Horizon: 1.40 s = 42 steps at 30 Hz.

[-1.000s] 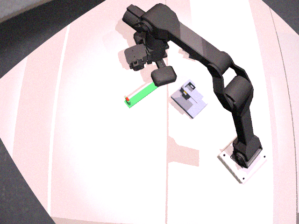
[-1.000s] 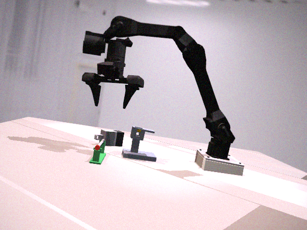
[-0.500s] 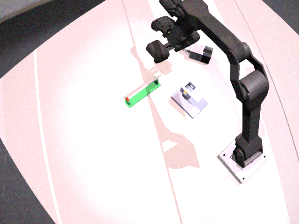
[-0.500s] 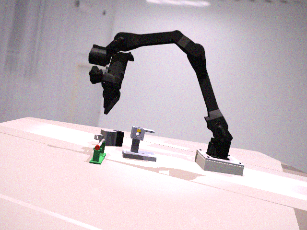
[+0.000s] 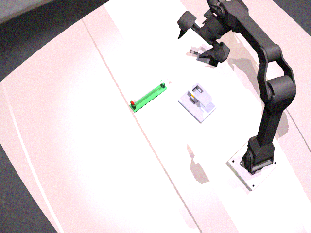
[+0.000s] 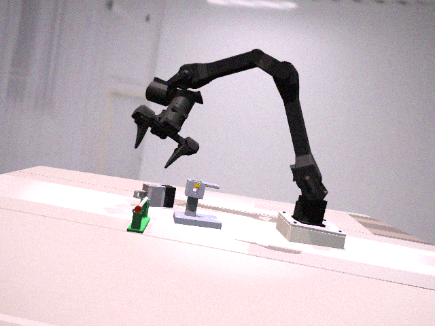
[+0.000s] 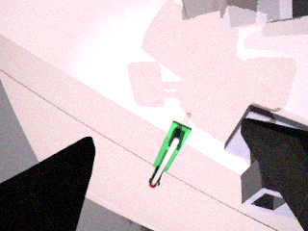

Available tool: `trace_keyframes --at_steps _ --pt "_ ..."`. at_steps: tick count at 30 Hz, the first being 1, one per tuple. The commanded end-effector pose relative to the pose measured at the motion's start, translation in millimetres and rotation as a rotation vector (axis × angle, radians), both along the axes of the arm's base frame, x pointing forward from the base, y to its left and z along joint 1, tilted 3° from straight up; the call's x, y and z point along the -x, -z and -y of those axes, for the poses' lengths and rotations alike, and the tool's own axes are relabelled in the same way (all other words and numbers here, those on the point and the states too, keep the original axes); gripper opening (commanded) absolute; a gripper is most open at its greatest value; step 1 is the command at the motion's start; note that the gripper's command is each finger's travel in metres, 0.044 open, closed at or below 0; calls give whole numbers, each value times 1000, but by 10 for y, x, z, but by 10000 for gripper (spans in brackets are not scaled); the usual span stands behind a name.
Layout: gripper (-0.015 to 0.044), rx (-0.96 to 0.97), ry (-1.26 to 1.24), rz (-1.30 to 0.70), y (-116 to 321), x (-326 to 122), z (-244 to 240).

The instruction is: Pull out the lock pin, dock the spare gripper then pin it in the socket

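Note:
The lock pin [image 5: 148, 92] [image 6: 143, 202] [image 7: 169, 156], white with a red head, lies lengthwise on the green rack [image 5: 150, 98] [image 6: 143, 225] [image 7: 165, 148], clear of the socket. The pale grey mount [image 5: 187, 103] [image 6: 196, 219] stands beside the rack. Its raised socket [image 6: 190, 189] has a yellow mark and an opening, with nothing seen docked in it. The spare gripper [image 5: 202, 58] [image 6: 156, 196], a grey and black block with a small holed spigot, lies on the table behind the mount. My gripper [image 5: 189, 47] [image 6: 151, 157] [image 7: 168, 135] is wide open, empty and tilted, high above the table.
In the top view one finger overlaps the spare gripper, but the exterior view shows the finger well above it. In the wrist view the right finger covers part of the mount. The arm's white base plate [image 5: 238, 173] [image 6: 312, 238] stands to the right of the mount.

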<state>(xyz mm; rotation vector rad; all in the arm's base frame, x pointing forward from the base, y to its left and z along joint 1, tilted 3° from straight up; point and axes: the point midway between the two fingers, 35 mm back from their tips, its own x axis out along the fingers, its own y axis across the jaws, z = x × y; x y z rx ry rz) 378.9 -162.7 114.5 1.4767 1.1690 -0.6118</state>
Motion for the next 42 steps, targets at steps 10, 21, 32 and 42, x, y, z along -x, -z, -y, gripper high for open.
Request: trace_keyframes --at_steps 10,21,32,42 --pt "440 -682 1158 -139 -111 464 713" --pt "440 -682 1158 -139 -110 480 745" --pt "440 -680 1157 -140 539 471 743" --pt "440 -680 1157 -140 684 470 744"
